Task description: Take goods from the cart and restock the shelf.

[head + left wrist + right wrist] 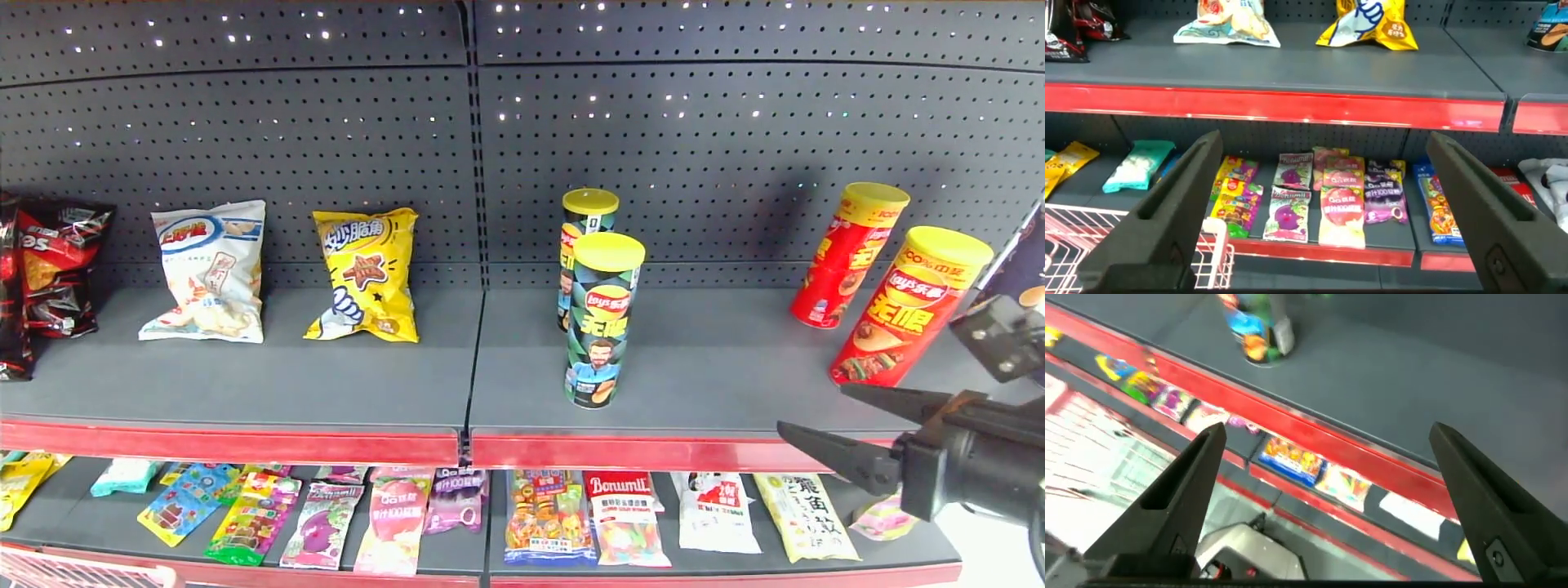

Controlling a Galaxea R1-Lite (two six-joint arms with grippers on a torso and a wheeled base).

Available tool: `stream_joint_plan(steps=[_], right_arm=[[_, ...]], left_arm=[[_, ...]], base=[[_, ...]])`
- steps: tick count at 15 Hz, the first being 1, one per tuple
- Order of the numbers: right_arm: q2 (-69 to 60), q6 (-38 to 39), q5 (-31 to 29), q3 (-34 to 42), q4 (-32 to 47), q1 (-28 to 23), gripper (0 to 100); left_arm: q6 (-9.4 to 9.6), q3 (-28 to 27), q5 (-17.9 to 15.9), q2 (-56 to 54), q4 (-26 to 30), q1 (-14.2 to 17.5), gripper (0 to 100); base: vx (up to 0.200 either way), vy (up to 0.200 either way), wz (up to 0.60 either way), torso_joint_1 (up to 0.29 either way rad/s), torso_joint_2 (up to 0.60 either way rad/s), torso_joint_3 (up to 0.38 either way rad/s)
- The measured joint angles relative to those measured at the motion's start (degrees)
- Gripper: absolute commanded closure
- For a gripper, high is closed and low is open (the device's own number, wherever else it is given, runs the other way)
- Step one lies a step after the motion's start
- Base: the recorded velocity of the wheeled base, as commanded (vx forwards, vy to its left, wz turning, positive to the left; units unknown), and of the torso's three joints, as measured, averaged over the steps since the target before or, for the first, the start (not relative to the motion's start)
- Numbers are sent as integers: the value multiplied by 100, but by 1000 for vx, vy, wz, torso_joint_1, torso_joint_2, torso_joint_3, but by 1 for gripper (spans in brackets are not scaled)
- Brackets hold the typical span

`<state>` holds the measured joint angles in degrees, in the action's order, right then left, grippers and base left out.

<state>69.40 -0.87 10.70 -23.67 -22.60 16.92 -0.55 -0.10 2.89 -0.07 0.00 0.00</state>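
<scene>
- Upper shelf (326, 384): two green chip cans (602, 318), two red chip cans (910, 306), one white bag (211, 273), one yellow bag (367, 273).
- Right gripper (812, 407) — spread wide, empty, at the shelf edge below the red cans.
- Left gripper (1323, 139) — spread wide, empty.

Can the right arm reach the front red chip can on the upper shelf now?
Probably yes: the right gripper is open and empty, close to the shelf edge, and nothing stands between it and the front red can.

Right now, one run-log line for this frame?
right end effector: open, empty, by upper shelf front edge | left end effector: open, empty, facing lower shelf | cart: beside left end effector
</scene>
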Motion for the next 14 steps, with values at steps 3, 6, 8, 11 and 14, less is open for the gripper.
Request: stream_joint_plan(steps=[3,6,8,11,14], right_arm=[[981,133,-404,72,-1011,99,0],[1775,283,-591,41,-1342,427,0],[2133,685,-745,-166,-1363,538,0],[2542,992,-1048,-540,-1365,647,0],[2859,1017,-1081,-827,-1365,669,0]], left_arm=[[-2,0,-2,0,0,0,0],[1,0,0,0,0,0,0],[0,0,-2,0,0,0,0],[0,0,-2,0,0,0,0],[0,0,-2,0,0,0,0]], base=[[0,0,0,0,0,0],[0,0,0,0,0,0],[0,0,0,0,0,0],[0,0,0,0,0,0],[0,0,0,0,0,0]])
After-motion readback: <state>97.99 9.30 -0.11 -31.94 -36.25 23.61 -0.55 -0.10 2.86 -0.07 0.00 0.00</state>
